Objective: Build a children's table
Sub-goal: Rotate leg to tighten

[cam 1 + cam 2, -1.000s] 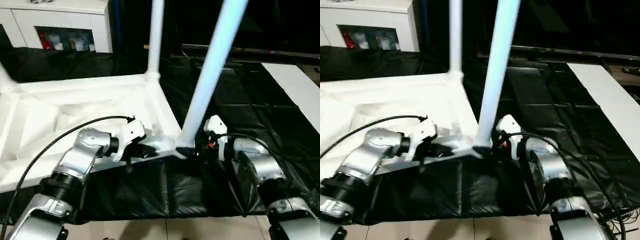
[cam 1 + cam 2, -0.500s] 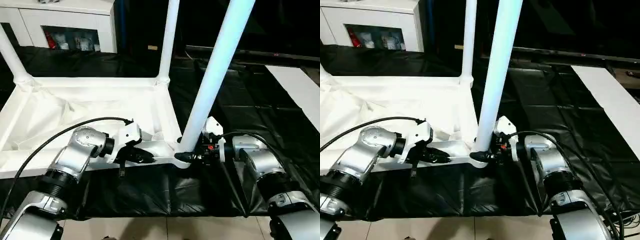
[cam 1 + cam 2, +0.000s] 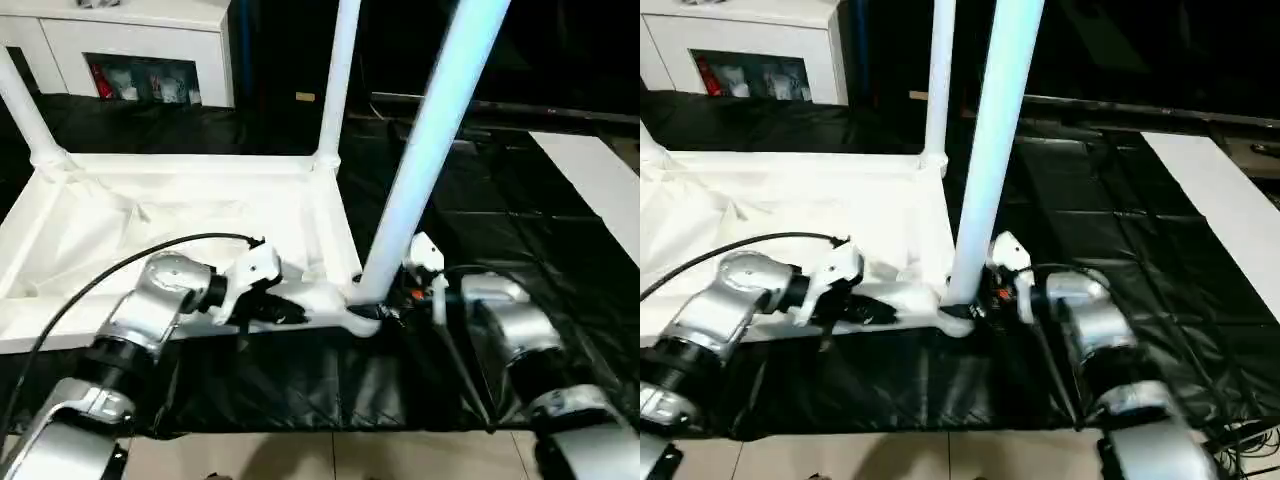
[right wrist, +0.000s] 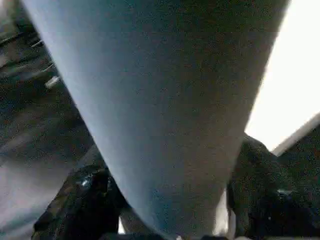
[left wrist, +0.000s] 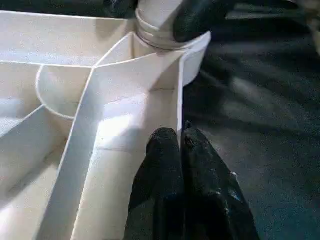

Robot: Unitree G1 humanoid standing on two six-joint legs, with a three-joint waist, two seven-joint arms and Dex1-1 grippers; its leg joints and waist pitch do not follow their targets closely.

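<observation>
Your head views show the top (image 3: pixel 180 215) lying underside up at the near left of the black table (image 3: pixel 520 230), with legs standing in its corner sockets. Your left wrist view shows the left gripper (image 5: pixel 179 142) pinched onto the top's near rim. Your right wrist view shows the right gripper (image 4: pixel 170 200) clamped around the near leg (image 3: pixel 425 150). A white cabinet (image 3: pixel 120 50) stands behind.

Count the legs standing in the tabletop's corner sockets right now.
3: near leg at the right gripper, far right-corner leg, far left-corner leg. The remaining corner lies outside the picture.
</observation>
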